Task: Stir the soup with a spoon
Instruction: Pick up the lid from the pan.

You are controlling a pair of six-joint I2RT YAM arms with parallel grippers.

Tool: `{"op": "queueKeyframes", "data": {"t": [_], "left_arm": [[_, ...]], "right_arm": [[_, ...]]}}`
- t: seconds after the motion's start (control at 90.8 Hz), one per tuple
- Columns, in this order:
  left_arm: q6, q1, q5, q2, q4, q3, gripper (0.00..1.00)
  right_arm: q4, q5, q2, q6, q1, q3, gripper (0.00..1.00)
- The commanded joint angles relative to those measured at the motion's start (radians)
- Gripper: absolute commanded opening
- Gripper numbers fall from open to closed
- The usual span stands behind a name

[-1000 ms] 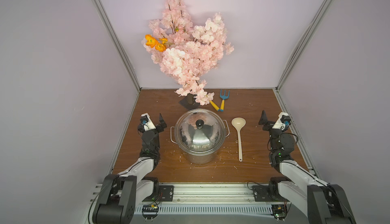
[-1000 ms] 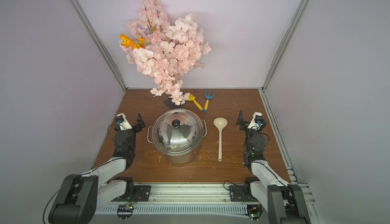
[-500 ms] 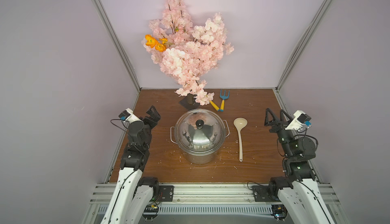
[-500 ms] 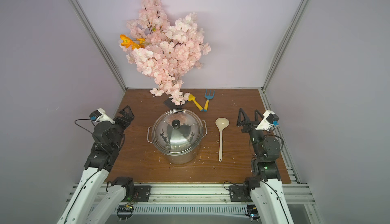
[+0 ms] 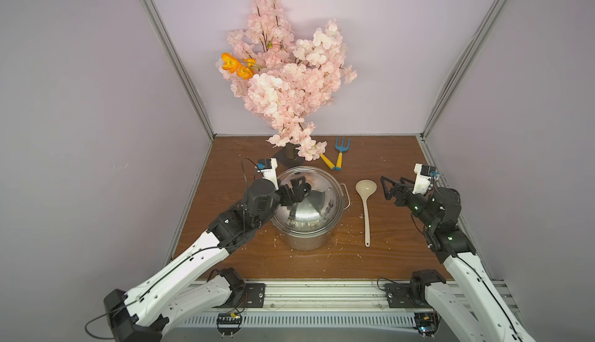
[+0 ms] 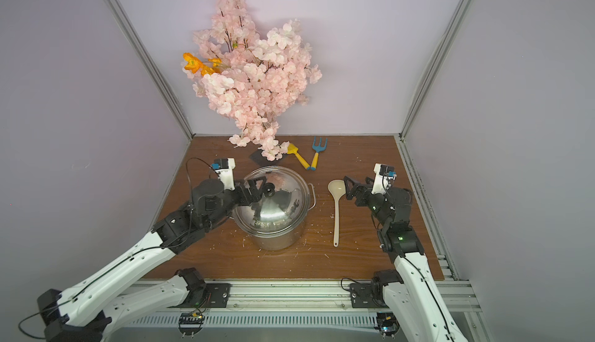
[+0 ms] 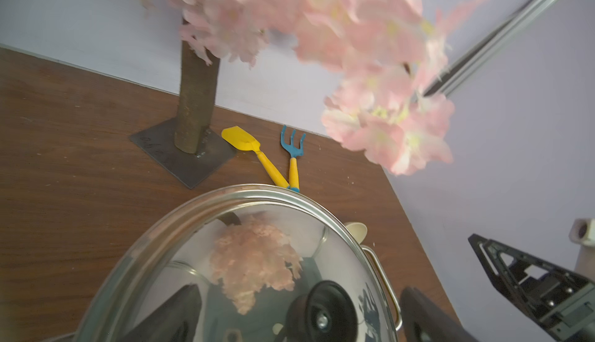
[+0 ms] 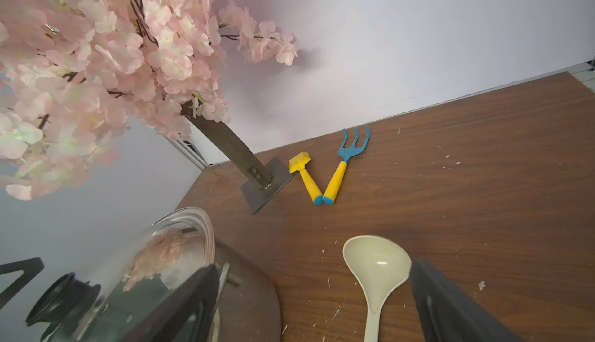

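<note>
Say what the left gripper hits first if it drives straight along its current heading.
Most likely the black knob on the pot lid: the open left gripper points right at it. Depth unclear.

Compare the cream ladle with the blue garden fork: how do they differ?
The ladle is all cream; the fork has a blue head and yellow handle. The ladle ends in a round bowl, the fork in three prongs. The ladle is clearly longer than the fork. Both lie flat on the wooden table, unheld.
</note>
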Motion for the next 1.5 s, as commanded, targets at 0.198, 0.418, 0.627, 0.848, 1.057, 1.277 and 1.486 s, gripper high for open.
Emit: {"op": "queueKeyframes", "data": {"t": [0.198,0.418,0.627,0.848,1.057,1.277,1.486], "left_arm": [[0.096,-0.074,-0.177,0.144,-0.022,0.082,0.98],[0.15,-0.094,-0.216,0.191,-0.021,0.09,0.98],[0.188,-0.148,-0.251,0.214,-0.024,0.08,0.93],[0.196,-0.163,-0.275,0.2,-0.025,0.056,0.83],[0.218,-0.164,-0.268,0.202,-0.024,0.051,0.63],[0.234,-0.172,-0.251,0.219,-0.024,0.05,0.52],[0.263,-0.175,-0.253,0.21,-0.025,0.097,0.41]], "right_arm": [[-0.005,0.009,-0.009,-0.004,0.021,-0.019,0.97],[0.003,0.016,0.008,-0.004,0.029,-0.014,0.97],[0.011,0.024,0.017,-0.007,0.035,-0.015,0.98],[-0.008,0.025,0.041,-0.027,0.041,0.005,0.99],[-0.024,0.036,0.052,-0.041,0.044,0.026,0.99],[-0.023,0.04,0.059,-0.045,0.047,0.029,0.99],[-0.034,0.046,0.078,-0.051,0.05,0.05,0.99]]}}
